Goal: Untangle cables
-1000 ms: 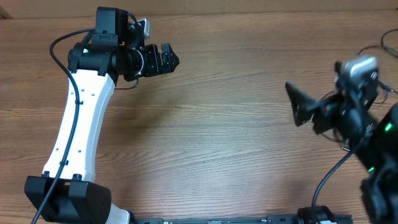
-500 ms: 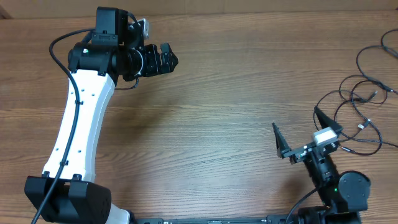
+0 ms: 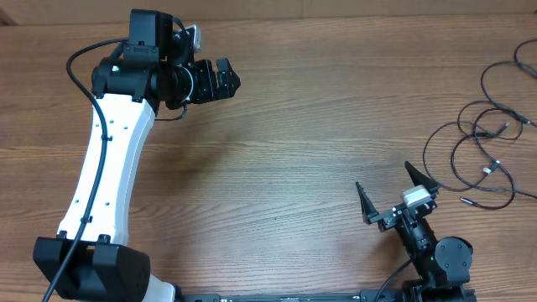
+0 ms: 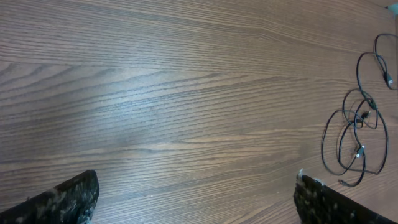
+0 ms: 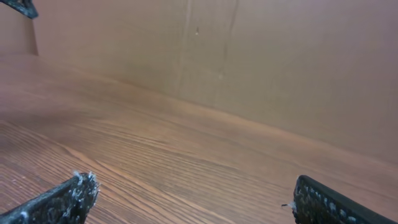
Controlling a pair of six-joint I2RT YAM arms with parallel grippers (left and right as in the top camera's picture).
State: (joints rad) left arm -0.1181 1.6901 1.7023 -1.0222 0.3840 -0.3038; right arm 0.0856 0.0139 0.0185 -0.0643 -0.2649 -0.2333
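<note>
The cables (image 3: pixel 482 155) lie as thin black overlapping loops with small plug tips at the table's right side. They also show at the right edge of the left wrist view (image 4: pixel 354 134). My left gripper (image 3: pixel 228 80) is open and empty at the far left, a long way from them. My right gripper (image 3: pixel 389 190) is open and empty near the front right, just left of and in front of the cables. In the right wrist view both fingertips (image 5: pixel 71 196) frame bare wood; no cable shows there.
The left arm's white link (image 3: pixel 105 168) runs from its base at the front left to the far left. The right arm's base (image 3: pixel 440 264) sits at the front right edge. A brown wall (image 5: pixel 249 56) stands beyond the table's edge.
My right arm has come down toward the table at the front right, uncovering the cables. The left arm has not moved.
</note>
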